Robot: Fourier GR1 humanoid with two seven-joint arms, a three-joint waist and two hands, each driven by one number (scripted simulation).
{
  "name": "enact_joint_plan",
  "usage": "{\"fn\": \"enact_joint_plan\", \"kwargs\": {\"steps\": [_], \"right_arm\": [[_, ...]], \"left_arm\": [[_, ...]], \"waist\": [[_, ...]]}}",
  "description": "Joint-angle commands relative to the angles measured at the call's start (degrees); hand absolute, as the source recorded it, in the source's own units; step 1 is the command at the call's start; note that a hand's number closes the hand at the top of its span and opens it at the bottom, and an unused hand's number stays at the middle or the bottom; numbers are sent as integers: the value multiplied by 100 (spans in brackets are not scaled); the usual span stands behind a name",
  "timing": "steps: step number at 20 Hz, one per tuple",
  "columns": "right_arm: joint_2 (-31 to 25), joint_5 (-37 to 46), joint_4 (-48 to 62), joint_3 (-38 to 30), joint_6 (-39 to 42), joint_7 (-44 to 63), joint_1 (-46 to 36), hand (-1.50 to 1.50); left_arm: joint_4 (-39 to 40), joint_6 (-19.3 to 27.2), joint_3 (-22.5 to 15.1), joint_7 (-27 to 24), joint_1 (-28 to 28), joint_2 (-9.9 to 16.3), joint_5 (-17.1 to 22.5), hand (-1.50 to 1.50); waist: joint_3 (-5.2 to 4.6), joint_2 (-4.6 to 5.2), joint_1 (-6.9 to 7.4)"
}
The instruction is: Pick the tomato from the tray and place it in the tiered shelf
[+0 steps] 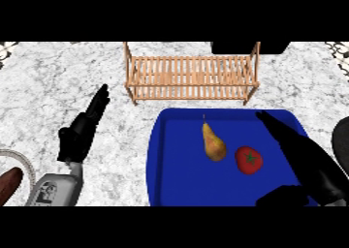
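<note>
Looking steeply down on the marbled worktop (48,82), we see the blue tray (177,184) at lower centre, its near edge cut off by the bottom of the view. On it the tomato (249,160) lies free, touching neither hand, with a pear (214,143) just beside it on the left, stem pointing away from us. Behind the tray stands the wooden tiered shelf (192,77), its slatted levels bare; a dark object (249,47) behind its right post is cropped by the upper edge and we cannot say what it is.

Our right hand (306,155) reaches over the tray's right part, fingers straight and pointing up-left, passing just right of the tomato; the thumb shows low near the tray's front and hides part of the blue surface. The hand is open and holds nothing.

Our left hand (83,131) rests over the worktop left of the tray, fingers extended, open and empty.

A dark rounded shape (347,145) at the right edge and a brown object (6,186) at lower left are both cut off, perhaps a pan and a loaf.
</note>
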Motion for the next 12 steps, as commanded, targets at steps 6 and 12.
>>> {"fn": "enact_joint_plan", "kwargs": {"steps": [6, 12], "right_arm": [[226, 494, 228, -244, 248, -488, 249, -150], [530, 1019, 941, -65, 113, -682, -50, -150]], "left_arm": [[283, -188, 302, -176, -88, -29, -43, 0], [253, -148, 280, -360, 78, -136, -161, 0]], "waist": [[0, 1, -10], [-1, 2, 2]]}}
